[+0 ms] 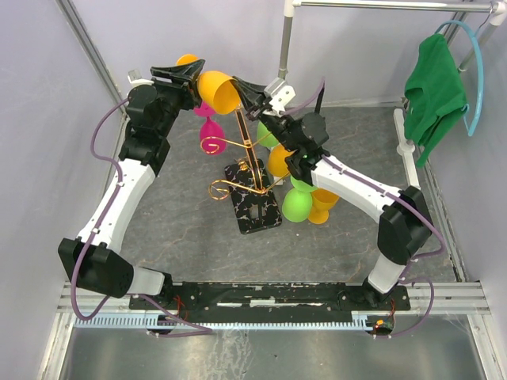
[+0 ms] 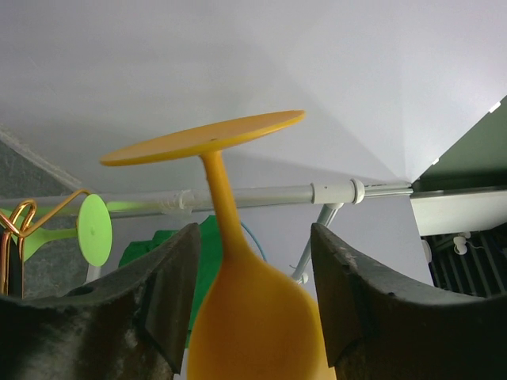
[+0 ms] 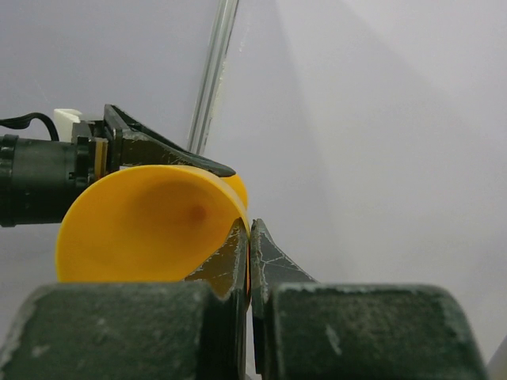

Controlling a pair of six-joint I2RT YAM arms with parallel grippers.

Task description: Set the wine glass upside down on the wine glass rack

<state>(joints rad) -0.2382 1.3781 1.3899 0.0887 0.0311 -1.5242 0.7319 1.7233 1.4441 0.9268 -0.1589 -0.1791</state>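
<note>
An orange wine glass [image 1: 218,91] is held high above the gold tree-shaped rack [image 1: 244,146], which stands on a black marbled base [image 1: 255,212]. My left gripper [image 1: 196,77] is closing round the glass's bowl [image 2: 253,317]; the stem and foot [image 2: 206,138] reach past the fingers. My right gripper [image 1: 247,93] is shut on the rim of the bowl [image 3: 150,226], with the wall pinched between its fingertips [image 3: 238,245]. The glass lies tilted, its opening facing the right gripper.
Pink [image 1: 210,131], green [image 1: 297,204] and orange [image 1: 279,161] glasses hang on the rack's scroll arms. A white pole stand [image 1: 285,39] at the back carries a green cloth [image 1: 434,87] on a blue hanger. Grey walls close in on the left and back.
</note>
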